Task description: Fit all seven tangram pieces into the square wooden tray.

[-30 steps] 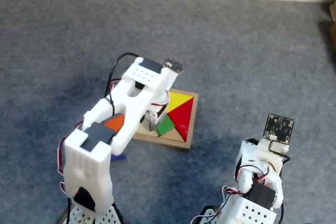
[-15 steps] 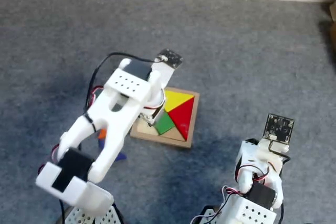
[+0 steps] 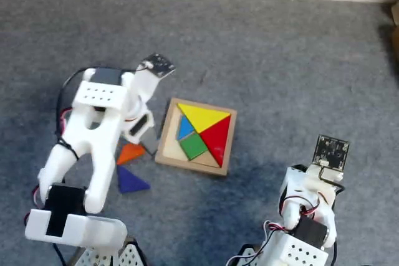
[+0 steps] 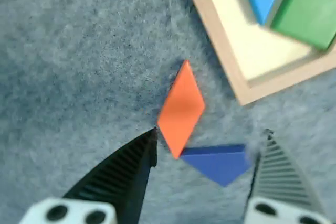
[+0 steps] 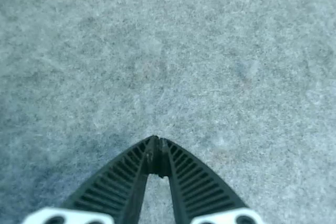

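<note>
Square wooden tray (image 3: 164, 147) on grey carpet (image 3: 280, 54), set slightly askew near the middle of the high view. Holds five pieces: large yellow triangle (image 3: 202, 118) along the far side, large red triangle (image 3: 218, 138) along the right side, small light-blue triangle (image 3: 184, 128) and green square (image 3: 194, 147) meeting them at the centre, small wood-coloured triangle in the near right part. Shows pale bare floor along the left and near sides.

Just left of the tray, off its near left corner: flat orange parallelogram (image 3: 130, 152) on the carpet, long axis running roughly across the table, one sharp tip towards the tray but apart from the rim. Nearer the arms' bases: dark blue triangle (image 3: 129, 180), also flat, sharpest corner pointing right. Close together, these two; touching or not, cannot tell.

Left arm (image 3: 93, 123) stretched forward from its base, wrist bent down beside the tray's left side. Left gripper (image 4: 210, 137) over the two loose pieces, fingers spread wide with nothing clamped, one tip by the orange piece's sharp end, the other beside the blue triangle.

Right arm (image 3: 308, 204) folded back near its base, well apart from the tray. Right gripper (image 5: 157, 153) aimed at bare carpet, fingers pressed together, holding nothing.
</note>
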`<state>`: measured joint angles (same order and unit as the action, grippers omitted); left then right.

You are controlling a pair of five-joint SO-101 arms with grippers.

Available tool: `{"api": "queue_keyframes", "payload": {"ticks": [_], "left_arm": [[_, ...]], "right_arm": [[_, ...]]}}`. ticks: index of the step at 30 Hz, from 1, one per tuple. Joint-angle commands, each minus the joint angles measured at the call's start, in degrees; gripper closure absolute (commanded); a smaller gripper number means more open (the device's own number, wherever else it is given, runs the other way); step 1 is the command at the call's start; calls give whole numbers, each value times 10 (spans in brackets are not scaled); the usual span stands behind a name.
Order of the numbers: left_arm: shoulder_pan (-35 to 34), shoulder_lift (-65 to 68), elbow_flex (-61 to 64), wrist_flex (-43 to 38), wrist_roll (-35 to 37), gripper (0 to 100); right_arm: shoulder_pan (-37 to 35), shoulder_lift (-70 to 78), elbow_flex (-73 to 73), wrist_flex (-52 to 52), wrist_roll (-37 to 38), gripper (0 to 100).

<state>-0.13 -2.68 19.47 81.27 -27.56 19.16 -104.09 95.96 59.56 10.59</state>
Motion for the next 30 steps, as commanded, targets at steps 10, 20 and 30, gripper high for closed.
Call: {"api": "queue_keyframes", "payload": {"ticks": [10,20,30], "left_arm": [[-15,-27,119,-114,-120,758],[-15,-14,189,-220,-120,758],[-20,161,19,-134,-81,819]], "right_arm": [[3,-8,54,-14,0,993],[3,-8,54,-14,0,993],[3,-8,54,-14,0,993]]}}
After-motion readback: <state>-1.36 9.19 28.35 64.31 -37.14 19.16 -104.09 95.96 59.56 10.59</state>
